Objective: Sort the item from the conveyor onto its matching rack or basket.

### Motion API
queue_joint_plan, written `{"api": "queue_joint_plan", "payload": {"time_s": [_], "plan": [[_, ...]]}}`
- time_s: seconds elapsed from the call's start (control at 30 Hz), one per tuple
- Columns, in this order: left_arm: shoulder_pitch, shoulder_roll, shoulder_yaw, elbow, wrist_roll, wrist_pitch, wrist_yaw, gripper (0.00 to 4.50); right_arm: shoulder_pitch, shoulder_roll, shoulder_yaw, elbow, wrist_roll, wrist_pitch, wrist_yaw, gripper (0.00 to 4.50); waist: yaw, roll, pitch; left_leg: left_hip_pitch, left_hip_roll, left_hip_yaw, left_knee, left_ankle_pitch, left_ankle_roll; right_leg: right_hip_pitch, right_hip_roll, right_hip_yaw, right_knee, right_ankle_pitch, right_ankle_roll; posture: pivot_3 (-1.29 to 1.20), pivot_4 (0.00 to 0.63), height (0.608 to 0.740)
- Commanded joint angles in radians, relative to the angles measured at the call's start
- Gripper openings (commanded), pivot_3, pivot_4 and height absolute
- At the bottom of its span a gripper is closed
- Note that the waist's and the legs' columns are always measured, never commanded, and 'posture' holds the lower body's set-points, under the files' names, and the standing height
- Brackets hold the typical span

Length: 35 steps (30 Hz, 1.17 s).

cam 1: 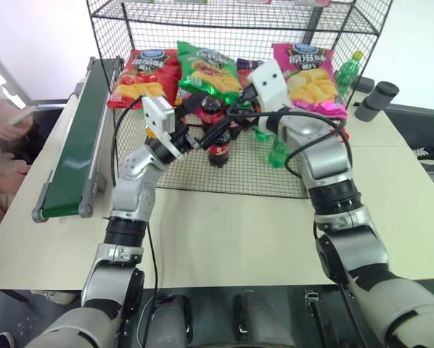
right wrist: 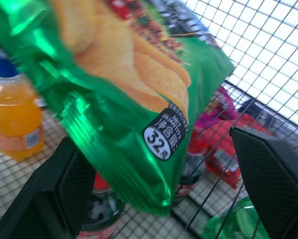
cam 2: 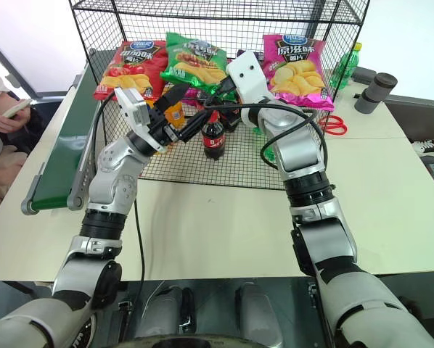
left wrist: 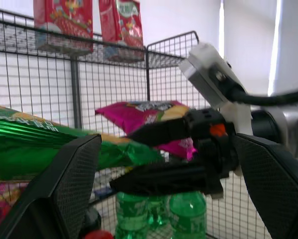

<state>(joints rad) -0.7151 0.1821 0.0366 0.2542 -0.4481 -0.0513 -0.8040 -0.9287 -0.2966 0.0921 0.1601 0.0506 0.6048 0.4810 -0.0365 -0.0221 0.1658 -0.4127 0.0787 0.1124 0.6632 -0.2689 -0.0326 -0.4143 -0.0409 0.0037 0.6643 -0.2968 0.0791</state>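
The green chip bag [cam 1: 208, 69] leans upright against the back mesh of the black wire rack [cam 1: 239, 177], between a red bag [cam 1: 143, 76] and a pink bag [cam 1: 308, 72]. Both grippers reach into the rack's lower tier just below it. My right gripper [right wrist: 159, 144] is open, and the bag's lower edge [right wrist: 134, 134] hangs between its wide-apart fingers without being pinched. My left gripper [cam 1: 195, 123] is open too, pointing up at the right gripper's fingers [left wrist: 164, 132], with the green bag [left wrist: 39, 144] beside it. The dark-green conveyor [cam 1: 75, 138] runs along the table's left side with nothing on it.
Cola bottles [cam 1: 218, 148], green bottles [cam 1: 277, 152] and an orange drink bottle [right wrist: 14, 119] stand on the rack floor around the grippers. More red packs hang on the upper tier [left wrist: 64, 22]. A person with a phone [cam 1: 6, 123] sits at the left. Grey cylinders [cam 1: 377, 98] stand at the right.
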Motion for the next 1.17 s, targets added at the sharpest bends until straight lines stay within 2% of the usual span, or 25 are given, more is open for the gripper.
{"api": "queue_joint_plan", "payload": {"time_s": [0.03,0.2,0.3,0.43,0.53,0.67,0.83,0.97,1.17], "plan": [[-0.016,-0.007,0.015,0.013,0.004,-0.030,-0.001,4.50,0.046,-0.060,-0.043,-0.234,0.154,0.071,0.165,4.23,0.002,0.000,0.000,-0.001,0.000,0.000,0.000,0.000,0.000,0.000,0.000,0.000,-0.001,0.000,0.000,0.00,0.150,0.740],[0.031,-0.004,0.013,-0.025,-0.027,0.012,-0.032,4.50,0.131,-0.151,-0.099,-0.376,0.264,0.126,0.252,4.23,0.001,0.000,0.000,-0.007,0.000,-0.002,0.001,0.000,0.000,-0.006,0.000,-0.001,0.000,0.000,0.000,0.00,0.150,0.740],[0.107,0.018,0.007,-0.137,-0.061,0.085,-0.036,4.50,0.202,-0.185,-0.138,-0.466,0.353,0.128,0.313,4.23,-0.002,0.000,0.000,-0.007,0.000,-0.002,0.001,0.000,0.000,-0.006,0.000,-0.001,0.000,0.000,0.000,0.00,0.150,0.740],[0.216,0.063,0.009,-0.299,-0.097,0.187,-0.020,4.50,0.319,-0.242,-0.155,-0.546,0.396,0.090,0.363,4.23,-0.001,0.000,0.000,-0.008,0.000,-0.003,0.001,0.000,0.000,-0.007,0.000,-0.001,0.000,0.000,0.000,0.00,0.150,0.740],[0.389,0.151,0.029,-0.497,-0.151,0.307,-0.009,4.50,0.465,-0.312,-0.160,-0.637,0.401,0.008,0.434,4.23,0.000,0.000,0.000,-0.008,0.000,-0.004,0.001,0.000,0.000,-0.007,0.000,-0.001,0.000,0.000,0.000,0.00,0.150,0.740],[0.619,0.302,0.110,-0.622,-0.236,0.469,-0.008,4.50,0.700,-0.423,-0.168,-0.713,0.426,-0.048,0.543,4.23,-0.002,0.000,0.000,-0.008,0.001,-0.005,0.000,0.000,0.000,-0.007,0.000,0.000,-0.001,-0.001,0.001,0.00,0.150,0.740],[0.802,0.492,0.270,-0.625,-0.237,0.542,-0.034,4.50,0.874,-0.494,-0.287,-0.638,0.421,-0.148,0.595,4.23,-0.003,-0.001,0.001,-0.004,0.000,-0.005,0.001,0.000,0.000,-0.004,0.000,-0.001,0.000,-0.001,-0.001,0.00,0.150,0.740],[0.780,0.560,0.395,-0.554,-0.283,0.585,-0.027,4.50,0.933,-0.515,-0.382,-0.613,0.462,-0.167,0.602,4.23,0.008,-0.003,0.002,0.006,0.001,-0.006,0.001,0.000,0.000,0.006,-0.004,-0.003,-0.001,-0.005,-0.008,0.00,0.150,0.740],[0.776,0.588,0.364,-0.485,-0.178,0.498,-0.079,4.50,0.929,-0.527,-0.373,-0.591,0.437,-0.199,0.588,4.23,0.020,-0.002,0.001,0.005,0.001,-0.005,0.000,-0.002,0.002,0.006,-0.004,-0.002,-0.001,-0.004,-0.008,0.00,0.150,0.740]]}}
